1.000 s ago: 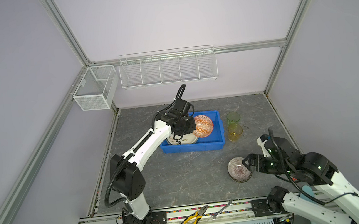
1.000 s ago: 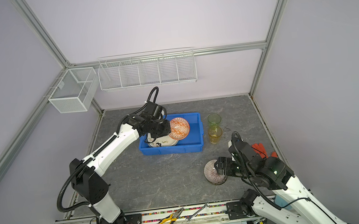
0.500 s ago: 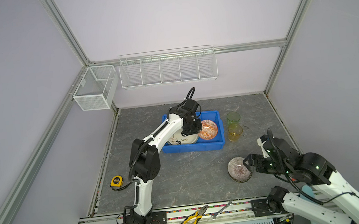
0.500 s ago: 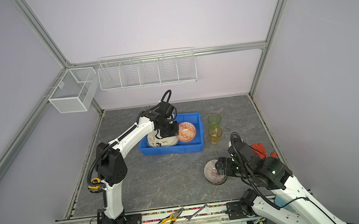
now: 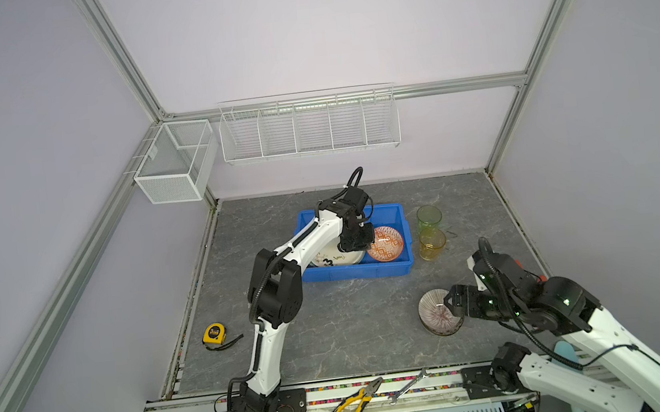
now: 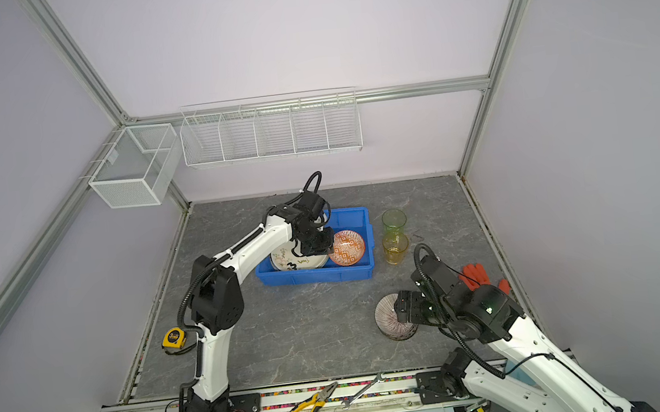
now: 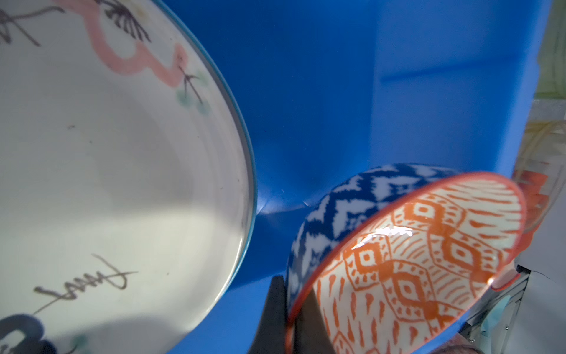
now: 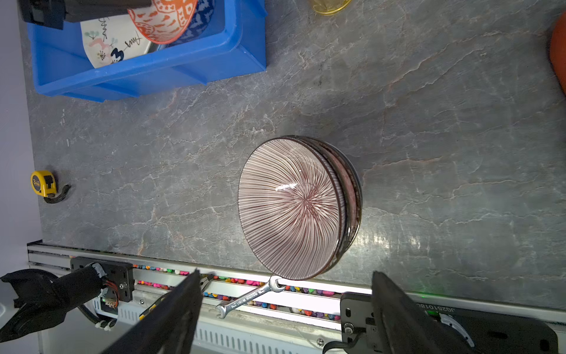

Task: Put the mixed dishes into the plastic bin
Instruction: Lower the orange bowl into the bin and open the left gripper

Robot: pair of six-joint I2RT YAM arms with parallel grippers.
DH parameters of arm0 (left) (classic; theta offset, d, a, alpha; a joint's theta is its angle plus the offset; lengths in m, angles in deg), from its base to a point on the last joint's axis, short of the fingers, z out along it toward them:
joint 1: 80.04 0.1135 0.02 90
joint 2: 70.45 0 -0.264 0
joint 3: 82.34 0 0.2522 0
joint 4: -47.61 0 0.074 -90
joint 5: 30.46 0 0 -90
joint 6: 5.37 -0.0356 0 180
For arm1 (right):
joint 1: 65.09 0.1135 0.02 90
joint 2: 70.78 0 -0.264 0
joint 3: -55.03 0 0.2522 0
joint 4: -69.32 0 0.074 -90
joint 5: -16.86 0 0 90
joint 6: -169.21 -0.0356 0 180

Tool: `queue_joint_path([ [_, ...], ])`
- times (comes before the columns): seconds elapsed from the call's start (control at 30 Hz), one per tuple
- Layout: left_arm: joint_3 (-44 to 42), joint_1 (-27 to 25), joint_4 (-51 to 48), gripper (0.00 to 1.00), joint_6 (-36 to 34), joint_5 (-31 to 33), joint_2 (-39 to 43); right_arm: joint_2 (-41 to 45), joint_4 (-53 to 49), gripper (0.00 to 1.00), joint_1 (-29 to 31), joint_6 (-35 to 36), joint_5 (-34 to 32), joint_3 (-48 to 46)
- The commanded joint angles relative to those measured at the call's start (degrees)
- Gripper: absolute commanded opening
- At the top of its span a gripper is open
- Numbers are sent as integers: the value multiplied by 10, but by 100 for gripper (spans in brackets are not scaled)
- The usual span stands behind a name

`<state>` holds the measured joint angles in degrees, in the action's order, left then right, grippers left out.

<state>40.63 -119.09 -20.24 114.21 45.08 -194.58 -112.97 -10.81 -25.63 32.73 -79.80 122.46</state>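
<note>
Lowering orange bowl [image 5: 386, 243] in bin [image 5: 352, 273].
Pinching its rim with left pincer [image 7: 291, 309], tilted in blue bin [image 7: 337, 208]; holding right pincer [image 8: 284, 275] wide, empty, above striped bowl [image 8: 291, 205], likely next.

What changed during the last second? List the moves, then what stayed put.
The left end effector, still shut on the orange patterned ceramic bowl, lowered it into the bright blue plastic bin beside the cream floral plate. That arm's swing uncovered the yellow tape measure. Unchanged: open right end effector by the striped bowl, the green glass and amber glass.
</note>
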Motion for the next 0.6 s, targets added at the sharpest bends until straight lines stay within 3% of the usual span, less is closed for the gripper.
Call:
queue_joint_path([
  [0.0,23,-7,10,0,-16,-18,-13,3,1,88,-2,5,-15,-8],
  [0.57,44,-21,-9,0,-28,-18,-62,2,-8,88,-3,19,-21,-10],
])
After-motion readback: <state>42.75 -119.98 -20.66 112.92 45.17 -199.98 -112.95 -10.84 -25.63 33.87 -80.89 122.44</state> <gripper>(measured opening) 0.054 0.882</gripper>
